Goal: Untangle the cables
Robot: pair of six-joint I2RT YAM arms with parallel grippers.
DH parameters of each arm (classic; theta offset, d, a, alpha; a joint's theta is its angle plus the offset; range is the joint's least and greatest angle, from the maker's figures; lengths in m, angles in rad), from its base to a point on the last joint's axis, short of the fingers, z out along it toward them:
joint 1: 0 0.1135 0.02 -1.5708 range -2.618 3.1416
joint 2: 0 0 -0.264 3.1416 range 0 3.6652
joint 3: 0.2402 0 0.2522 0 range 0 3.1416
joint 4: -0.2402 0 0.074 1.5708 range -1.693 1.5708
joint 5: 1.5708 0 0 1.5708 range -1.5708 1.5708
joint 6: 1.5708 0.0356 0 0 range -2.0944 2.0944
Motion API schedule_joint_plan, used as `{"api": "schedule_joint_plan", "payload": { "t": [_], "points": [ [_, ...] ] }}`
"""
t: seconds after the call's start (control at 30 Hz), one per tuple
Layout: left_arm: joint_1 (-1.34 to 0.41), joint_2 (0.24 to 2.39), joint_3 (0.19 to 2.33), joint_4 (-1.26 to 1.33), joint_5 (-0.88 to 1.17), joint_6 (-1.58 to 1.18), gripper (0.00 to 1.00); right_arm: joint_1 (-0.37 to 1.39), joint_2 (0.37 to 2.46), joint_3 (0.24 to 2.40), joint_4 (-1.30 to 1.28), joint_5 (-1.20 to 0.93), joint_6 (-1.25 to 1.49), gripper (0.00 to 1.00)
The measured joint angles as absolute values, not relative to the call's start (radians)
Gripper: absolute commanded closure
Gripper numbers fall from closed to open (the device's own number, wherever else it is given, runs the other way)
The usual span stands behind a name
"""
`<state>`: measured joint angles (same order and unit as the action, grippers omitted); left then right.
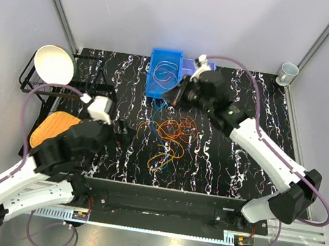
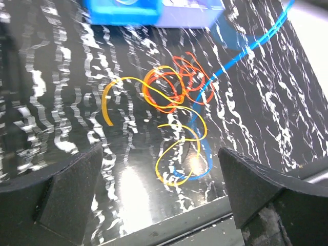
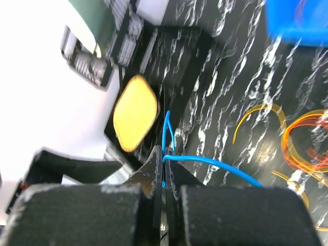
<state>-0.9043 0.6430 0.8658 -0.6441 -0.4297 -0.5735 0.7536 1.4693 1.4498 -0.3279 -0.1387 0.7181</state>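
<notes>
Open tabletop runs from the cables (image 1: 172,133) toward 3 o'clock, out to the right edge. At 9 o'clock my left gripper (image 2: 160,159) crowds close, and the bin (image 1: 152,72) sits just past them at 12. The table (image 1: 238,171) is black with white veining, between grey walls; a mug (image 1: 288,72) is at 2 o'clock, and a bowl (image 1: 54,64) and an orange pad (image 1: 55,128) are left. The cables lie mid-table, mostly orange. My right gripper (image 3: 164,159), at the bin's near edge, is pinched tight on a blue cable (image 3: 215,165) trailing into the tangle. The left hovers, jaws spread wide, holding nothing
</notes>
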Motion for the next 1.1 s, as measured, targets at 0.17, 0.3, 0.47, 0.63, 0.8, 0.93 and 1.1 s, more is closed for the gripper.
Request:
{"api": "schedule_joint_plan", "payload": {
  "t": [0.17,0.3,0.47,0.63,0.8,0.93,1.1],
  "points": [
    [-0.904,0.514,0.869,-0.787,-0.506,-0.585,0.01,0.691,1.494,1.633,-0.391,-0.125,0.677,1.0],
    [-0.904,0.463,0.86,-0.855,-0.554,-0.595,0.01,0.665,1.54,1.809,-0.426,-0.126,0.651,1.0],
    [-0.904,0.445,0.856,-0.902,-0.59,-0.601,0.01,0.622,1.617,2.019,-0.487,-0.134,0.622,1.0],
    [-0.904,0.438,0.856,-0.935,-0.613,-0.602,0.01,0.557,1.721,2.257,-0.552,-0.163,0.61,1.0],
    [-0.904,0.424,0.856,-0.946,-0.644,-0.603,0.01,0.498,1.854,2.558,-0.618,-0.194,0.611,1.0],
    [-0.904,0.426,0.855,-0.949,-0.656,-0.603,0.01,0.442,1.93,2.734,-0.633,-0.237,0.637,1.0],
    [-0.904,0.458,0.855,-0.939,-0.651,-0.602,0.01,0.41,1.937,2.745,-0.624,-0.294,0.658,1.0]
  ]
}}
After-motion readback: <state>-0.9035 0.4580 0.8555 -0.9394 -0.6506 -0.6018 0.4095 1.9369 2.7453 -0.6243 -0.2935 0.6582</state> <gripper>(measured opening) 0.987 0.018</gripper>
